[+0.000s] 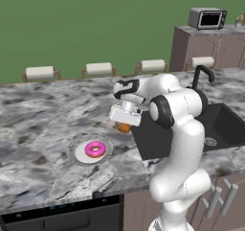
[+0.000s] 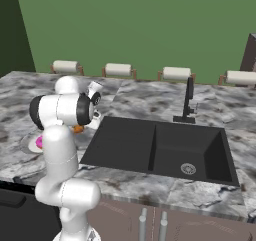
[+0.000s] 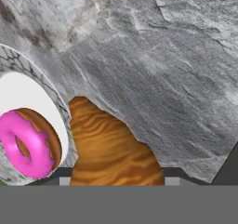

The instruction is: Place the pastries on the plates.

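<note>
My gripper [image 1: 123, 124] points down at the marble counter, just left of the sink. It is shut on the golden-brown croissant [image 1: 124, 127], which fills the space between the dark fingertips [image 3: 65, 173] in the hand view. The croissant [image 3: 111, 148] is low over the counter; I cannot tell whether it touches. The pink-iced donut [image 1: 95, 149] lies on the white plate with a grey rim [image 1: 76, 146], near the front of the counter and a short way from the croissant. In the hand view the donut [image 3: 28, 144] and the plate [image 3: 28, 93] are at the left. From the right base view my arm partly hides the donut [image 2: 39, 142].
The black double sink [image 1: 225, 124] with its black faucet [image 1: 201, 74] lies right of the gripper. Several stools [image 1: 98, 69] line the counter's far edge. A microwave [image 1: 207, 18] stands on a cabinet at the back right. The marble counter [image 1: 38, 115] stretches to the left.
</note>
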You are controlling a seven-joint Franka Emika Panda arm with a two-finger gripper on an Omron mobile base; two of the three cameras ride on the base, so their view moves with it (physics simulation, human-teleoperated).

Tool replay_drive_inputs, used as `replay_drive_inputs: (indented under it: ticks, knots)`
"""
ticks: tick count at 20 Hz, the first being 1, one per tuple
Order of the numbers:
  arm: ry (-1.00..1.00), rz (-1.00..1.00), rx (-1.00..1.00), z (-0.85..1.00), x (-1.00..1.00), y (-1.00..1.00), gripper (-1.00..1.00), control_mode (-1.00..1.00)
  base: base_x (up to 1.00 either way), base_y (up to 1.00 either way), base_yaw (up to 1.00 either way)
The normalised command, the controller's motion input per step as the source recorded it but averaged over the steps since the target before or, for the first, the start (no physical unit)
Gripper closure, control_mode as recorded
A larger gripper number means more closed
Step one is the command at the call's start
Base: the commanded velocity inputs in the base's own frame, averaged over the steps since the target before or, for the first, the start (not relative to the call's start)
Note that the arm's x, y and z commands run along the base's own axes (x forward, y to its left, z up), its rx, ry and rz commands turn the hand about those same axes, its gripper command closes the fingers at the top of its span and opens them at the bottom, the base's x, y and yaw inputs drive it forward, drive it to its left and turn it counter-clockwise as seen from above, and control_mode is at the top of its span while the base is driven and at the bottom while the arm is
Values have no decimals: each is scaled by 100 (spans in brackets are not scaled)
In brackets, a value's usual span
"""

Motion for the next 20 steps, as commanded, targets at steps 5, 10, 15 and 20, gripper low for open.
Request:
replay_drive_inputs:
  ticks: [5,10,15,20]
  knots:
    - [24,-21,-2,3,-46,-31,100,-100,0,0,0]
    - [5,-19,-20,7,-32,0,100,-100,0,0,0]
    - [1,-11,-25,12,-49,-3,100,-100,0,0,0]
    - [0,-11,-21,39,-60,-8,100,-100,0,0,0]
